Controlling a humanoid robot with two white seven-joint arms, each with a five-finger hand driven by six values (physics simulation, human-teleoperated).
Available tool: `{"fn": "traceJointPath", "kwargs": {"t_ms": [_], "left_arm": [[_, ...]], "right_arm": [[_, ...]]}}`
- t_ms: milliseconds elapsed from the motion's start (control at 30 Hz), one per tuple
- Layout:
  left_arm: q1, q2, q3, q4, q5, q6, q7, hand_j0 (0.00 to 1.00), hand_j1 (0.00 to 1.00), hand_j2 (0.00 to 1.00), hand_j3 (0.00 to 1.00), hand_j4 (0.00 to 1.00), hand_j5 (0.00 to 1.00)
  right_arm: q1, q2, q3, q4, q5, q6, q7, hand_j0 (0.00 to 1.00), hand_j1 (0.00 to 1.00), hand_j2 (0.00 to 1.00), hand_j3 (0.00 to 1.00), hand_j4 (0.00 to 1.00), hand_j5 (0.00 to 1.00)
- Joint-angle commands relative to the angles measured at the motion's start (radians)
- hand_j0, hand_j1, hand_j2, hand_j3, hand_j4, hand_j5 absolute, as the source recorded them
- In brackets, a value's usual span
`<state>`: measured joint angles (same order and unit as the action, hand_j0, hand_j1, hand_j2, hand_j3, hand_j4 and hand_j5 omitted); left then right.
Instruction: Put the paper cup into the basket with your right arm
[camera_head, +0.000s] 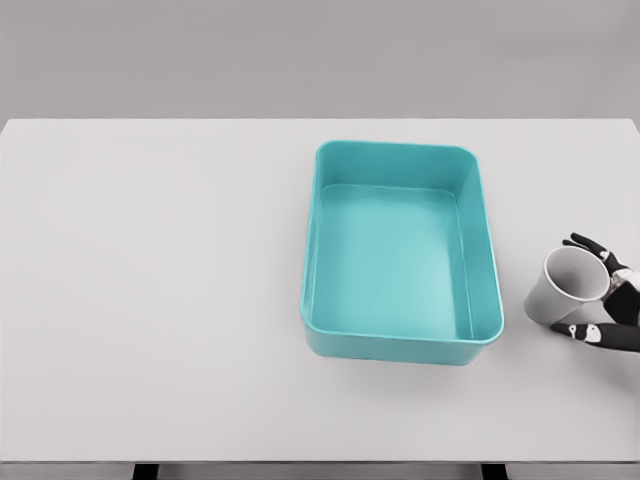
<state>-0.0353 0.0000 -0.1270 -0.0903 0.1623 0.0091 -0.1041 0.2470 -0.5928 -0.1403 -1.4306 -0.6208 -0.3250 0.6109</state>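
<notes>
A pale grey paper cup (566, 288) stands on the white table to the right of the teal basket (318, 250), a short gap away from its right wall. Its open mouth tilts toward the upper right. My right hand (603, 292) comes in from the right edge with dark fingers open on either side of the cup, some behind the rim at the top, the thumb below near the base. The basket is a rectangular tub with rounded corners and nothing inside it. My left arm does not show.
The white table (150, 300) spreads wide to the left of the basket, with its far edge at the top and its near edge along the bottom of the view.
</notes>
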Motion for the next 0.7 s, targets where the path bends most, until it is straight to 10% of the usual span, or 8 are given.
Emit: {"fn": "traceJointPath", "kwargs": {"t_ms": [0,667], "left_arm": [[0.000,0.000,0.001,0.000,0.000,0.000,0.000,1.00,1.00,1.00,1.00,1.00,1.00],[0.000,0.000,0.000,0.000,0.000,0.000,0.000,1.00,1.00,1.00,1.00,1.00,1.00]], "right_arm": [[-0.002,0.010,0.002,0.004,-0.004,0.000,0.000,1.00,1.00,1.00,1.00,1.00,1.00],[-0.040,0.033,0.038,0.025,0.026,0.001,0.000,1.00,1.00,1.00,1.00,1.00,1.00]]}}
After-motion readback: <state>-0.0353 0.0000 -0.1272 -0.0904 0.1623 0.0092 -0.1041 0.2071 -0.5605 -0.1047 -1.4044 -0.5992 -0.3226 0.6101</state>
